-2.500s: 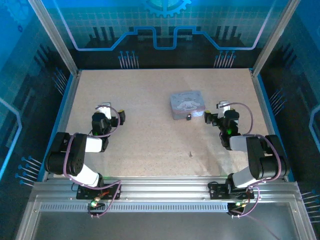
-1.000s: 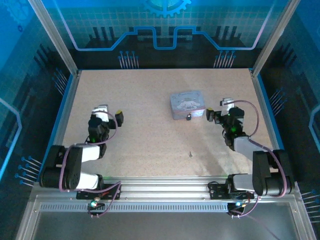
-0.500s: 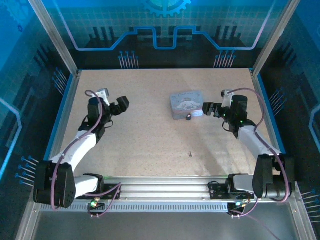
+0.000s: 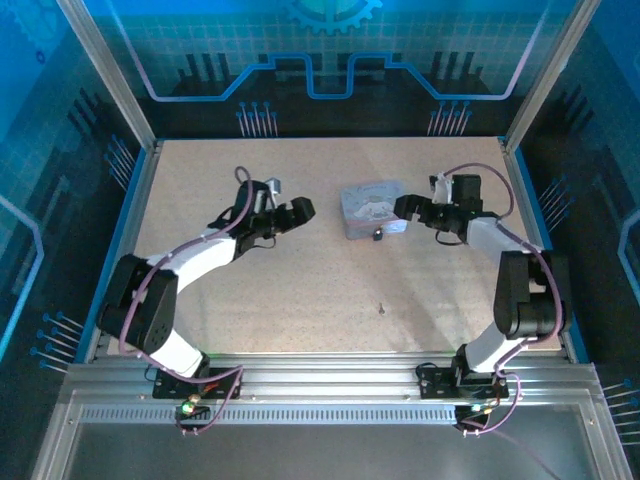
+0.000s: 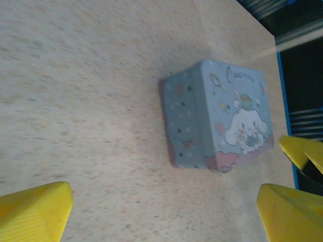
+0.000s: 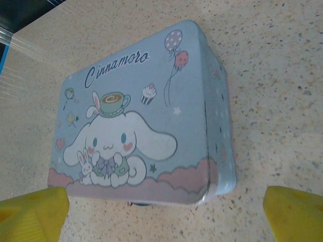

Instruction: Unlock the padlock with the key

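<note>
The padlock (image 4: 377, 235) is a tiny dark object on the table against the front edge of the picture-lidded tin (image 4: 372, 207). The key (image 4: 381, 308) is a thin grey sliver lying alone nearer the arms. My left gripper (image 4: 297, 211) hovers left of the tin, open and empty, with the tin (image 5: 217, 121) ahead of its yellow fingers (image 5: 33, 214). My right gripper (image 4: 404, 208) stands open at the tin's right side. Its wrist view looks down on the tin lid (image 6: 141, 116), where a dark bit (image 6: 139, 203) peeks from under the tin's edge.
Blue rails and metal posts (image 4: 130, 215) border the speckled table (image 4: 300, 290). Purple cables loop over both arms. Bare tabletop lies between the key and the tin and across the left half.
Both arms have stretched toward the tin. The left gripper has swung right to the tin's left side, and the right gripper has moved left up to its right side. Padlock and key have not moved.
</note>
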Controlling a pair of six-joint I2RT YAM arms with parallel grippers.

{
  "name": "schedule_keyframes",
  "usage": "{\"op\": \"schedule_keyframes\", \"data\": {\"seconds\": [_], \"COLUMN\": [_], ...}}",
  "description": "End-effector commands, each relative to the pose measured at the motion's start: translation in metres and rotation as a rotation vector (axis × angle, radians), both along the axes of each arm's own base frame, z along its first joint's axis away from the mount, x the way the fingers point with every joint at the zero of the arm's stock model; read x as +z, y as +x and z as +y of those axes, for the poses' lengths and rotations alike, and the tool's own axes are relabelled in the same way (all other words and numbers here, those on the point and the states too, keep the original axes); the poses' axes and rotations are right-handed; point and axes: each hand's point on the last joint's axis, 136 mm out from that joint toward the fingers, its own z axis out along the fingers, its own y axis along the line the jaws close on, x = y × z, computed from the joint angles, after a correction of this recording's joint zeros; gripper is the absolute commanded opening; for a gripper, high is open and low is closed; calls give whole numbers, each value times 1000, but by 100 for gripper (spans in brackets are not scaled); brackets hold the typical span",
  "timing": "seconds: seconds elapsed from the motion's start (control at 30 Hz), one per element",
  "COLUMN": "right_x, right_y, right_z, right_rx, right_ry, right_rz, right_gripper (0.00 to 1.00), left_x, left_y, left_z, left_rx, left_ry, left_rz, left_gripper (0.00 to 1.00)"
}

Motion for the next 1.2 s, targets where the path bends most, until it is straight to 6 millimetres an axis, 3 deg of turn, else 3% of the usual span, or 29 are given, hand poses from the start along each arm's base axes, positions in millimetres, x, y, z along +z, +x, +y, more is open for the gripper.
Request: {"op": "schedule_keyframes", "data": {"seconds": [0.0,0.33,0.53,0.8,1.17], "right_x": [3,-13,-17,-16,-11], "right_y": [14,42,51,53,35], "right_z": [3,17,27,40,59], "right_rx": [14,52,79,121,202], "right_ry": [56,105,105,122,127], "right_rz": [4,21,28,29,30], "right_gripper": [100,100,100,100,100], "left_x": [9,-7,-20,-33,-35], "left_y": [8,34,45,53,56], "left_z": [-37,-97,-120,-129,-132], "left_rx": [-78,-168,-196,-195,-210], "left_ry": [-80,-146,-166,-155,-136], "left_rz": [18,62,90,106,102], "left_gripper": [95,91,89,88,88]}}
